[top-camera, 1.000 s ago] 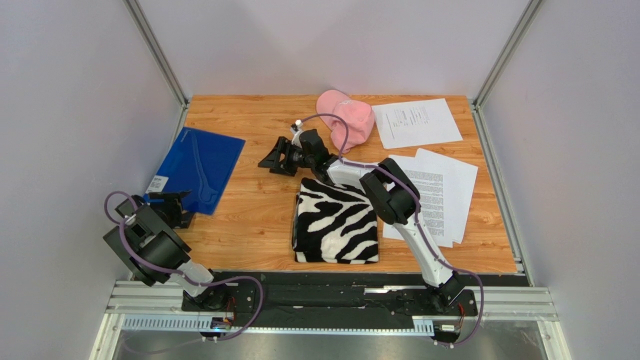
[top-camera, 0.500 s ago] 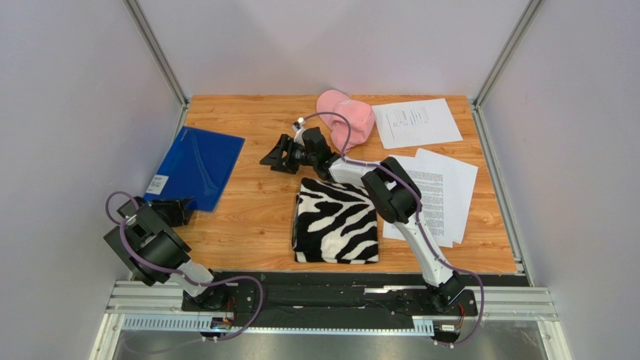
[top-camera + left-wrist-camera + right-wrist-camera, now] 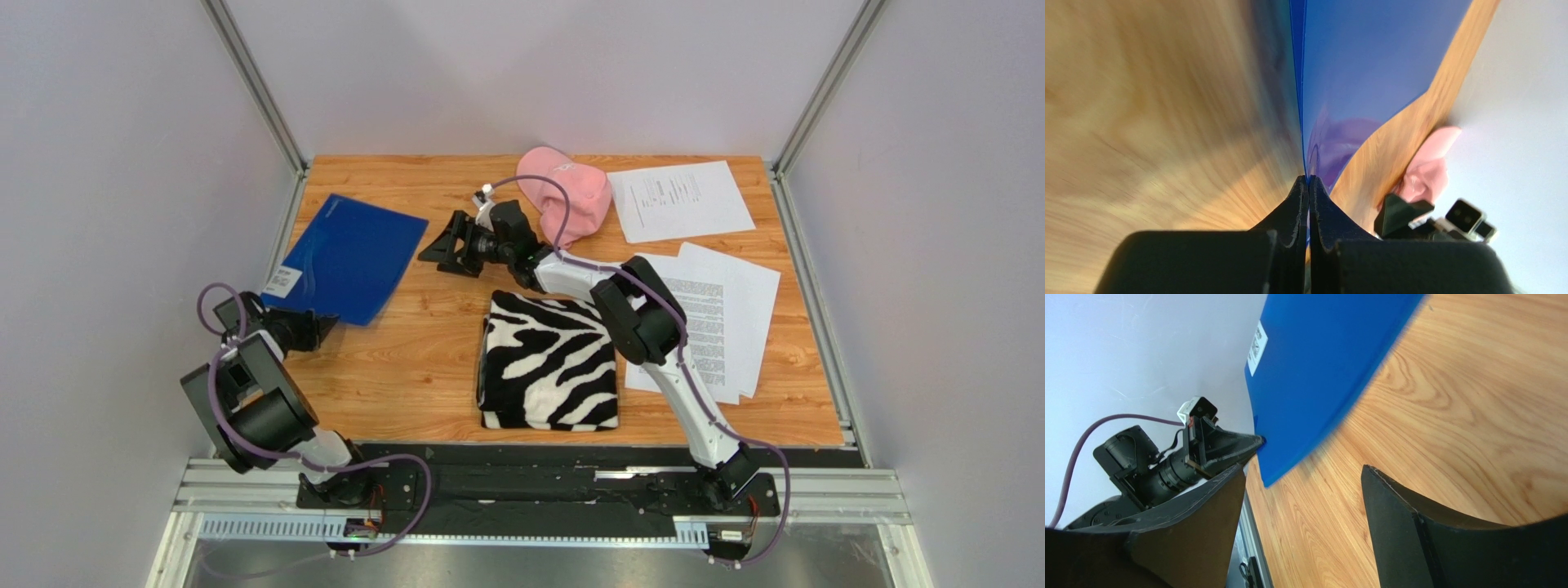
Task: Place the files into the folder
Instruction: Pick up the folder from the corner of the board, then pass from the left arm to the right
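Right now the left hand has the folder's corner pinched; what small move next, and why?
Probably ease the open right hand left toward the folder: the left hand grips only one corner, its cover looks closed, and the files lie far right.

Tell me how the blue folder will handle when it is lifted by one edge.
Probably thin and light: the left gripper pinches the folder at its near edge with jaws fully shut. Likely fairly stiff: it looks flat, not drooping. Its glossy cover might slip in that grip.
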{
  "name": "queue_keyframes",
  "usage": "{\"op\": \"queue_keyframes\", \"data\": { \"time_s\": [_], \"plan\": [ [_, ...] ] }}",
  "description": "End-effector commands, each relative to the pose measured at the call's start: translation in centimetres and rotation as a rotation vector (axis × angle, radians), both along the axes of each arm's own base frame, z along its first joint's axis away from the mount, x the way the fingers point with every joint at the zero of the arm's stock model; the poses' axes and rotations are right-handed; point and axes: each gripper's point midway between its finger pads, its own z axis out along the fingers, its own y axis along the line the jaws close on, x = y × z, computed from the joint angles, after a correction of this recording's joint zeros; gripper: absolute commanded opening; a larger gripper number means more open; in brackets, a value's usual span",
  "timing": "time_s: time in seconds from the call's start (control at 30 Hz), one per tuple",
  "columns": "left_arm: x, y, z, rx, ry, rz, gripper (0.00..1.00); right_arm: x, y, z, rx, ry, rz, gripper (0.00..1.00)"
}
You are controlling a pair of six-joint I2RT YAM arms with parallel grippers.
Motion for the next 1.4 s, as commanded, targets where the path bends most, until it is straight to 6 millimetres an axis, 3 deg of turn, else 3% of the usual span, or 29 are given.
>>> {"op": "queue_keyframes", "data": {
  "time_s": [0.0,0.07,0.2,0.37,0.6,0.7,1.0,1.37],
  "plan": [
    [-0.2,-2.8,2.4,-0.01,-0.046,-0.043,0.0,0.2,0.8,0.4,-0.007,0.001,0.019,0.75],
    [-0.3,-3.6,3.5,-0.025,-0.084,-0.042,0.0,-0.2,0.5,0.1,-0.016,0.022,0.012,0.74],
    [-0.2,-4.2,5.3,-0.031,-0.134,-0.05,0.0,-1.5,0.3,-1.4,-0.026,0.104,-0.013,0.62],
    [-0.6,-4.7,5.8,-0.035,-0.147,-0.048,0.0,-2.3,1.1,-3.6,-0.037,0.178,-0.031,0.54],
    [-0.9,-5.1,5.5,-0.049,-0.141,-0.059,0.0,-1.0,1.4,-4.3,0.032,0.211,-0.049,0.54],
    [-1.0,-5.3,5.5,-0.054,-0.146,-0.062,0.0,-0.6,1.2,-5.6,0.017,0.254,-0.075,0.54],
    [-1.3,-5.5,6.0,-0.05,-0.153,-0.064,0.0,0.4,1.2,-7.0,0.033,0.298,-0.12,0.45],
    [-1.9,-6.0,6.3,-0.05,-0.152,-0.067,0.0,1.2,2.0,-6.8,0.094,0.342,-0.136,0.36]
  ]
}}
